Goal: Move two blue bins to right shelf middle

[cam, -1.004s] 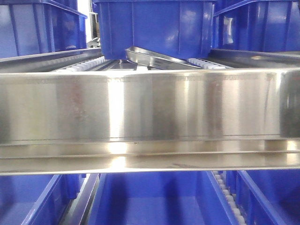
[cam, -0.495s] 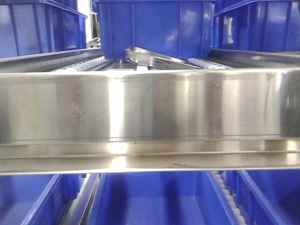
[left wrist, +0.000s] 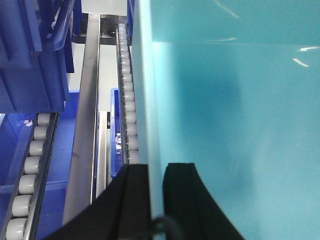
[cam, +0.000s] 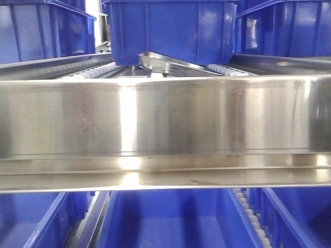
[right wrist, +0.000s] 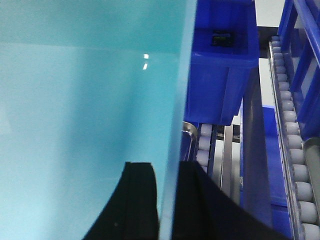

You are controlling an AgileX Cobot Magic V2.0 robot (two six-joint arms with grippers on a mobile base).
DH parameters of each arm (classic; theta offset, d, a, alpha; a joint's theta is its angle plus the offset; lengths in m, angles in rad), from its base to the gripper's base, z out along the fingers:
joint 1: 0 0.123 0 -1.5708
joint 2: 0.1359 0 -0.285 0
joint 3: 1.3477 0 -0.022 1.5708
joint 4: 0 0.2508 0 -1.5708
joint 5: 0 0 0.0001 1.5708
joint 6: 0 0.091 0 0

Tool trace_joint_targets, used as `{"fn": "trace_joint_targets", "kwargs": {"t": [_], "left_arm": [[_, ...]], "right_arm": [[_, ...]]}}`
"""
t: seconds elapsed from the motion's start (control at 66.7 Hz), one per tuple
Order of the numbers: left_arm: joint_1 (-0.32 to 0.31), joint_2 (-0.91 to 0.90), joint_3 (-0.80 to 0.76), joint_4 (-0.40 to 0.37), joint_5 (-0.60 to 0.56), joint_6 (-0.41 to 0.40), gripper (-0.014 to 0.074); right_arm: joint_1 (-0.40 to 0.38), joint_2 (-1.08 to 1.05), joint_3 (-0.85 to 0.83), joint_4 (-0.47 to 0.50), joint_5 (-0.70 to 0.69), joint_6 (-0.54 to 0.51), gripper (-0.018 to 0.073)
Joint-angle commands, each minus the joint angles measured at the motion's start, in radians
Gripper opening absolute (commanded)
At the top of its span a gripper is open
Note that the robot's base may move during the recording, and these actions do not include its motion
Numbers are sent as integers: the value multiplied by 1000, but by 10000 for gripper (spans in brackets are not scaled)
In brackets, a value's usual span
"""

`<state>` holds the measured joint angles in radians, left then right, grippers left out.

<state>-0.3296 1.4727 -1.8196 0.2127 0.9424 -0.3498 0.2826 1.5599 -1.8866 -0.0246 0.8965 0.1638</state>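
Observation:
A blue bin sits on the roller shelf behind the steel beam, in the middle of the front view. Neither gripper appears in that view. In the left wrist view another bin looks pale teal from inside, and my left gripper is shut on its left wall, one black finger outside and one inside. The right wrist view shows the bin as teal too. There my right gripper is shut on its right wall, again one finger on each side.
A wide steel shelf beam fills the front view. More blue bins stand at left and right, and others lie below. Roller tracks flank the middle bin. A further blue bin sits beyond on the right.

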Motion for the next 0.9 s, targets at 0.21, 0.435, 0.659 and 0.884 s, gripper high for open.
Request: {"fn": "trace_joint_targets", "kwargs": {"t": [0.21, 0.435, 0.659, 0.884], "left_arm": [[-4, -24, -15, -16, -52, 6, -111], [-4, -24, -15, -16, -52, 6, -111], [-4, -20, -15, -16, -52, 6, -111], [-4, -20, -15, -16, -52, 6, -111]], "right_arm": [[-1, -12, -8, -13, -37, -23, -162], [-1, -12, -8, -13, -37, -23, -162], [-1, -12, -8, -13, -40, -23, -162], [-1, -12, -8, -13, -46, -23, -162]]}}
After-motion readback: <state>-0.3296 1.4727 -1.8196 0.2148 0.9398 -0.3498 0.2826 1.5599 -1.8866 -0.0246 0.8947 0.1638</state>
